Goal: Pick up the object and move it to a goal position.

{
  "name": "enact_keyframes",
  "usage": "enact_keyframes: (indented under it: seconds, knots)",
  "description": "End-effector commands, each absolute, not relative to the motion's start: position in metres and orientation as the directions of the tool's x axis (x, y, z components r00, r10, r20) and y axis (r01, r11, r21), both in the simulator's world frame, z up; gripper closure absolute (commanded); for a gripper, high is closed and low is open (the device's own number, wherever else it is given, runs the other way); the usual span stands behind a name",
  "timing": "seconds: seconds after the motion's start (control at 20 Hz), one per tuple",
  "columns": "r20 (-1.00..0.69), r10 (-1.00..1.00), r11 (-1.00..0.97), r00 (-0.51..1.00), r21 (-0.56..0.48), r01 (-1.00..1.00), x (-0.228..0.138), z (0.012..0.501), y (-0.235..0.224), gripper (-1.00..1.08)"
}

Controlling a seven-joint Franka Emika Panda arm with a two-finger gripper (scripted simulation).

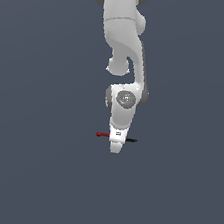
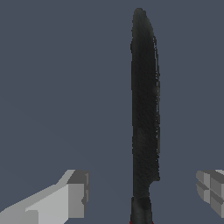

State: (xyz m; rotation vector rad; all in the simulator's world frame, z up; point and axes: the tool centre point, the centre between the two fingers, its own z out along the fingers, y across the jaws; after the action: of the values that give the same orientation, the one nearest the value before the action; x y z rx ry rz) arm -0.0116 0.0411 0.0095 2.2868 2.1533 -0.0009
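Reaching straight down, arm [image 1: 124, 45] upright, tool [image 2: 142, 192] spread apart around knife [image 2: 144, 109], fingers [image 2: 76, 194] clear of it.

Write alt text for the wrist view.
A knife with a black blade runs lengthwise between two pale fingers, with a gap on each side, so the gripper is open. Behind it is plain grey-blue ground.
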Motion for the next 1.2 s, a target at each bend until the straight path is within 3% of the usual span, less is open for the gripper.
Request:
enact_keyframes:
  seconds: [0.0,0.65,1.15]
  knots:
    - [0.000,0.998,-0.060,0.060,0.000,0.998,-0.011,0.008,0.041,1.08]
    - [-0.001,0.998,-0.059,0.059,0.000,0.998,-0.010,0.010,0.048,1.08]
    - [0.000,0.998,-0.060,0.060,0.000,0.998,0.011,0.018,0.114,1.08]
